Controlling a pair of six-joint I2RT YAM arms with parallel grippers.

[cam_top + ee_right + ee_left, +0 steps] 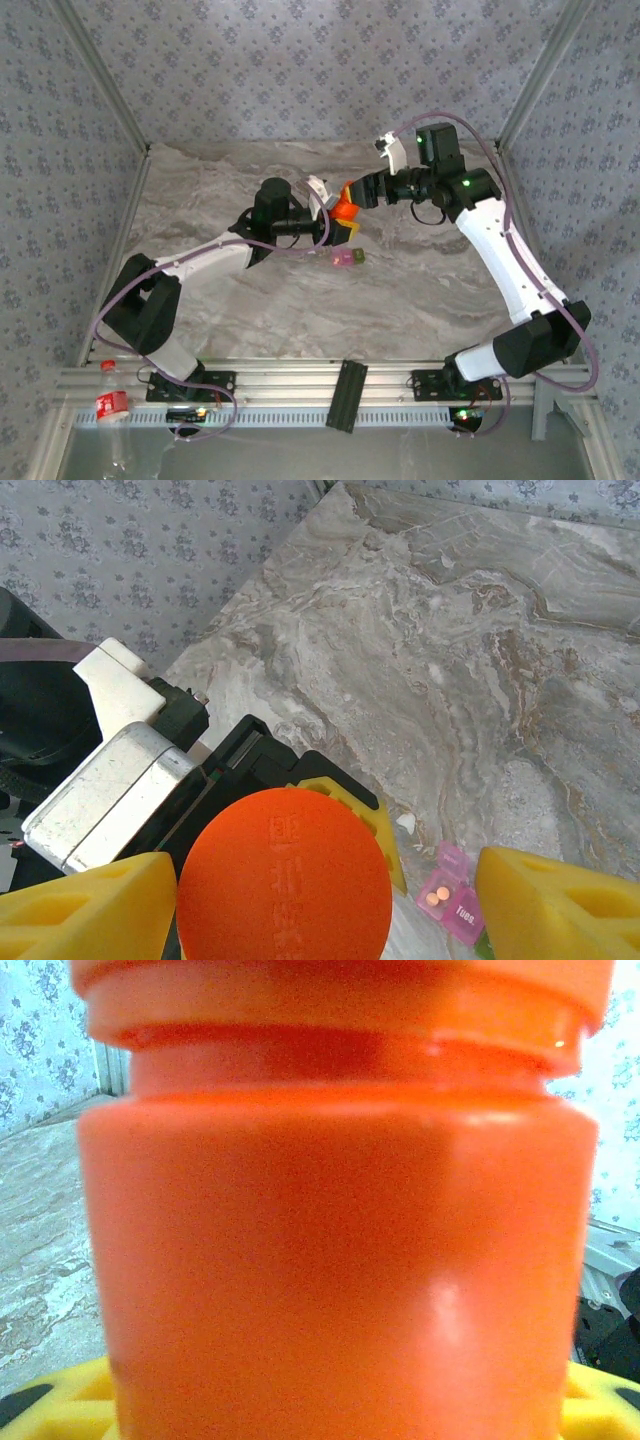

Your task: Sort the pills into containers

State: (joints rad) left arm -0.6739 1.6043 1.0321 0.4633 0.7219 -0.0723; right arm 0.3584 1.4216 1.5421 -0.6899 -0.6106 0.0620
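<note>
An orange bottle [345, 208] is held upright above the table, with my left gripper [340, 224] shut on its body [330, 1250]; its yellow fingers [55, 1405] show at the bottle's base. My right gripper [325, 905] stands open around the bottle's orange cap [285, 875]. Its left finger is close against the cap and its right finger [555, 905] stands well clear. The containers [348, 259], a pink and green pair, lie on the table just below. The pink compartment [455, 905] is open and holds two small orange pills [437, 895].
A small white bit [405, 823] lies on the marble table [420, 290] near the containers. Patterned walls close in the back and sides. A black block [347, 393] sits on the front rail, and a red-labelled plastic bottle [112, 403] lies at the near left.
</note>
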